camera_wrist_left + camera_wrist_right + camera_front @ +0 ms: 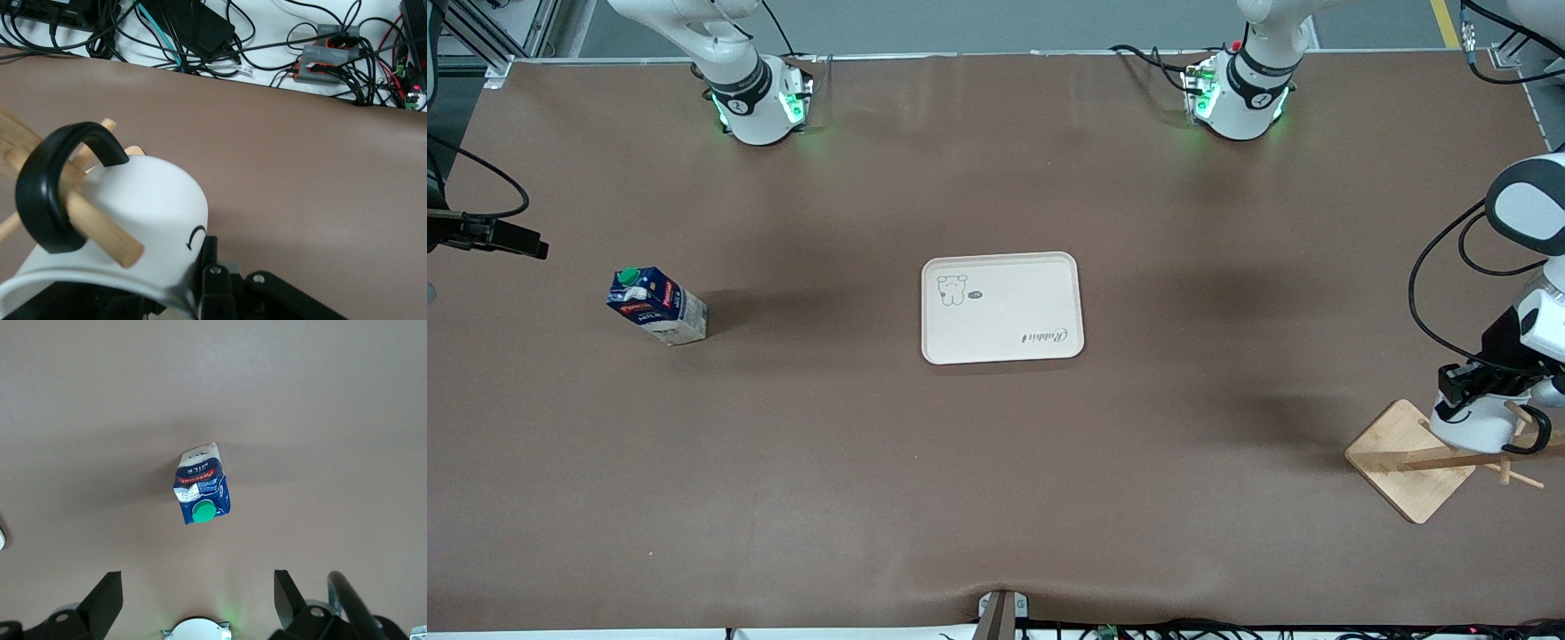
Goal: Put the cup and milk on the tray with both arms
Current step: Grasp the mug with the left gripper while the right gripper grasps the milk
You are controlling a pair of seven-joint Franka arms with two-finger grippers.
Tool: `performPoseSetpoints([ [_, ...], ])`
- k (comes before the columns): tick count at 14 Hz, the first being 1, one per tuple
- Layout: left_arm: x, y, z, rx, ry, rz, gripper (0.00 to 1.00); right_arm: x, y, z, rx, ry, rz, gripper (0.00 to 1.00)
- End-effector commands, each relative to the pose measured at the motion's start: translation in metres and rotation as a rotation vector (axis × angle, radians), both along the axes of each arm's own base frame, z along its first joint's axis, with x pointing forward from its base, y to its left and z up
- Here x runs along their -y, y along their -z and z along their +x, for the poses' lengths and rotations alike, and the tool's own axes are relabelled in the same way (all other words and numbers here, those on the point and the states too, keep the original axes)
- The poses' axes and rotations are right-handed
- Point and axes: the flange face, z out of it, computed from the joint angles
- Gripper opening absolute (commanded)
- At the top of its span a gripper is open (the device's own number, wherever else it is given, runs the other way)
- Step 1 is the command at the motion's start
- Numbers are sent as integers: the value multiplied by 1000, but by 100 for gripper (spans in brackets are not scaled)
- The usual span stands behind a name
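The wooden stand (1409,467), nearest the front camera at the left arm's end of the table, carries the cup (1476,425) on a peg (100,230) threaded through its black handle (50,193). The left gripper (1480,382) is clenched on the cup's rim. The tray (1001,307) lies mid-table. The milk (656,307) stands upright, cap uppermost, at the right arm's end. The right gripper (193,603) hovers over it, fingers spread.

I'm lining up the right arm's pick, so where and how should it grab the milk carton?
Grip the milk carton across its flat side walls, below the green cap, coming straight down from above. It stands upright on the table toward the right arm's end, with bare surface all around it. The right gripper hangs over it, fingers open, probably wide enough to straddle the narrow body.
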Motion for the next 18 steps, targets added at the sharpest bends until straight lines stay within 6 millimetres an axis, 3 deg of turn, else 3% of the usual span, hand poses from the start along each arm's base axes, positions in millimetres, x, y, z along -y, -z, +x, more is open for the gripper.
performPoseSetpoints([
  [1, 33, -19, -6, -34, 45, -27, 0, -1, -1, 3, 2, -3, -15, 100],
  [4, 60, -41, -19, -107, 16, -67, 0, -1, 4, 3, -11, 1, -13, 100],
  [7, 106, -53, -32, -206, 2, -106, 0, -1, 7, 3, -20, 4, -13, 100],
  [9, 144, -54, -36, -263, 6, -122, 0, -5, 22, 6, -60, -4, -11, 100],
  [13, 252, -39, -51, -341, -40, -101, 0, -4, 41, 6, -107, 4, -8, 100],
  [16, 332, -8, -62, -434, -99, -135, 0, 5, 46, 6, -115, 19, -8, 100],
  [18, 388, 17, -72, -517, -167, -119, 0, 26, 65, 9, -139, 55, -5, 100],
])
